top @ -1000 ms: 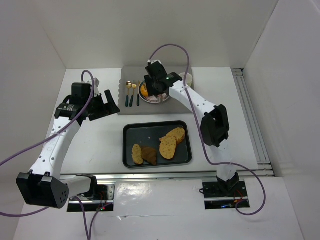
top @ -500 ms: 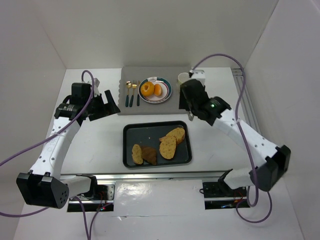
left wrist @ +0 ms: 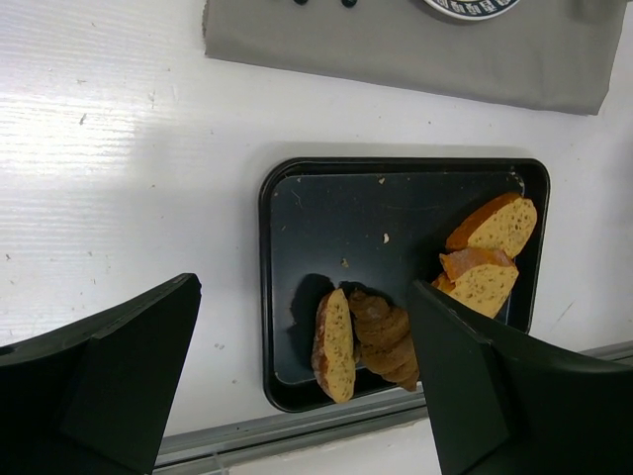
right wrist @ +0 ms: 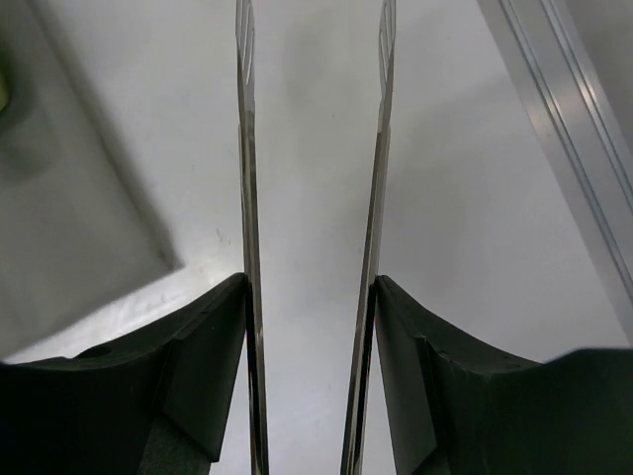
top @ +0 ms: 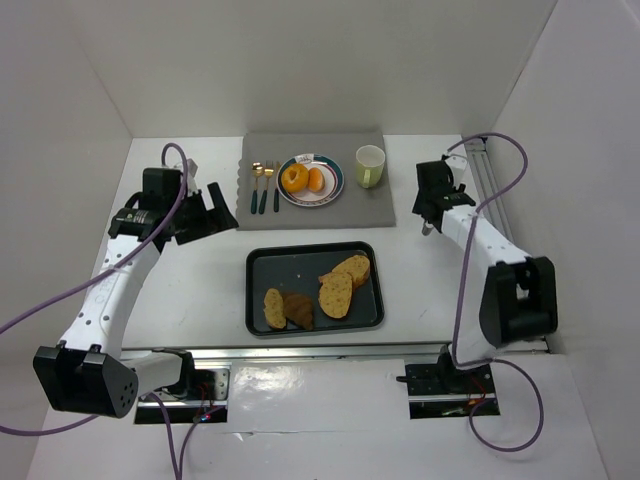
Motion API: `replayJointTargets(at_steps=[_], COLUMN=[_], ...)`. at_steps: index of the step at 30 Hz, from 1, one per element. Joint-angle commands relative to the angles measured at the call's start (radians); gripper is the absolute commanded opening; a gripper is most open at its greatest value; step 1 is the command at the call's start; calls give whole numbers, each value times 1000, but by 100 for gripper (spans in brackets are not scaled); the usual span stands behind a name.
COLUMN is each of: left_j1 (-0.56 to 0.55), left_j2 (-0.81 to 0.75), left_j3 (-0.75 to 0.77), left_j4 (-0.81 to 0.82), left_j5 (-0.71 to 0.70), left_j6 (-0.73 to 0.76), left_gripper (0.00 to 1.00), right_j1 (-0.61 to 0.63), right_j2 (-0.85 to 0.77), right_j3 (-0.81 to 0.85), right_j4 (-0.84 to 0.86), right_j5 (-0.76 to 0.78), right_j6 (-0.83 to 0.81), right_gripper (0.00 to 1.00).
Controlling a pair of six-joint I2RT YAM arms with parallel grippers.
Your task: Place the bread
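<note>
Close to the near edge of the worktop, about midway along it, sits the black tray. Four pieces of bread lie in it: a slice on edge touching a darker twisted piece at the near left, and two overlapping slices toward the right side. Farther in, the left gripper hangs over bare worktop just off the near left corner of the grey mat, its jaws wide apart and empty. The right gripper is over by the right edge of the worktop, off the mat's right side and well apart from both tray and plate. Its fingers seem to press from outside on a pair of thin metal tongs, whose blades stand apart with nothing between them. On the mat along the far edge are a spoon and fork on the left, a plate in the middle and a cup toward the far right corner. Two golden-orange pieces rest side by side on the plate; whether they are bread I cannot tell for sure. If they are, the task looks partly done. No food is being carried now, and any further piece has yet to be picked from the tray.
</note>
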Motion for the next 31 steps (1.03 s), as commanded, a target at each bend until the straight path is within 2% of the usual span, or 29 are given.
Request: replayJointTargets(at_steps=[1,7,8,9,10,12,15,19,25,31], left_j1=[5,14,14,14,14,14,14,14,14,14], left_j2=[-14,-14,-5,-5,-5,-5,4,13,-8,-8], left_j3=[19,28,37,37,37,37,46,57,48,39], left_j4=[2,2,2,2,2,2,2,2,2,2], left_j5=[-1,27,27,17,16,16,30,50,50,64], left_j6=[29,18,18,18,18,30,30,21,30,39], left_gripper=[99,99,99,99,99,99,99,99,99,98], right_j1=[-48,-86,-95,-95,-95,-83,-48,-30,9,27], right_j2=[113,295,317,357,368,333,238,81,-62,-86], right_j3=[38,-2,15,42,83,163,188,213,29,-112], right_j4=[256,484,484,470,361,271,176,48,-3,4], right_j5=[-4,-54,-53,-63,-63,-5,45,31,-4,-24], right_j6=[-47,-38,-29,-9,9,37,48,91,147,210], right_gripper=[60,60,63,71,83,100,100,100,100,100])
